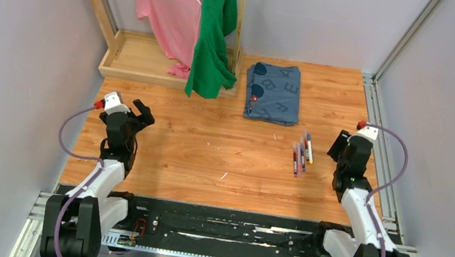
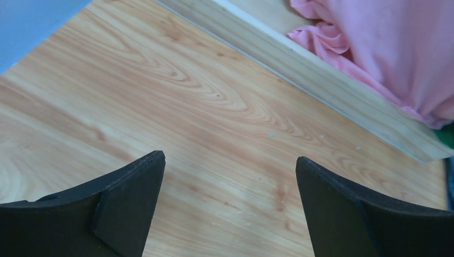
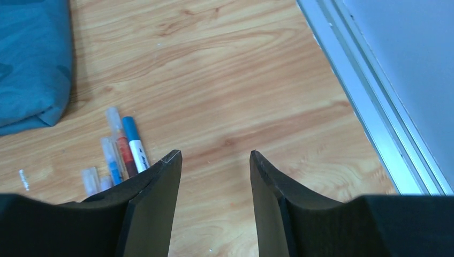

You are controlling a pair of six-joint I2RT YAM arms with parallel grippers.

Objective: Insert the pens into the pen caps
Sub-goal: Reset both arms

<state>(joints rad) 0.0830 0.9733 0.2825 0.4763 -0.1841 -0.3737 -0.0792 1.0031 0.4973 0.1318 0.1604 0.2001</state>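
The pens (image 1: 302, 155) are seen bunched side by side on the wooden table (image 1: 208, 156), right of its middle and in front of a folded blue cloth (image 1: 274, 91). In the right wrist view the pens (image 3: 123, 155) are shown lying left of the jaws and outside the gap between them. Their near ends are hidden behind the left finger (image 3: 152, 198). Clear and blue pen caps (image 3: 113, 116) are seen at the far ends of the bunch. Whether they are pushed onto the barrels or only lying against them cannot be told.

The right gripper (image 1: 340, 145) is held just to the right of the bunch, near it but not touching. Its jaws (image 3: 214, 155) are parted by a moderate gap, and nothing but bare wood is framed between them. An aluminium rail (image 3: 364, 91) is seen along the table's right edge, beyond the right finger.

The left gripper (image 1: 140, 114) is held well apart from the pens, at the left side of the table. Its jaws (image 2: 230, 158) are spread wide, and nothing is gripped. Ahead of it a wooden rack base (image 2: 321, 75) is seen, with the hem of a pink shirt (image 2: 385, 48) bunched on it. A green shirt (image 1: 214, 34) is hung beside the pink one at the back of the table.
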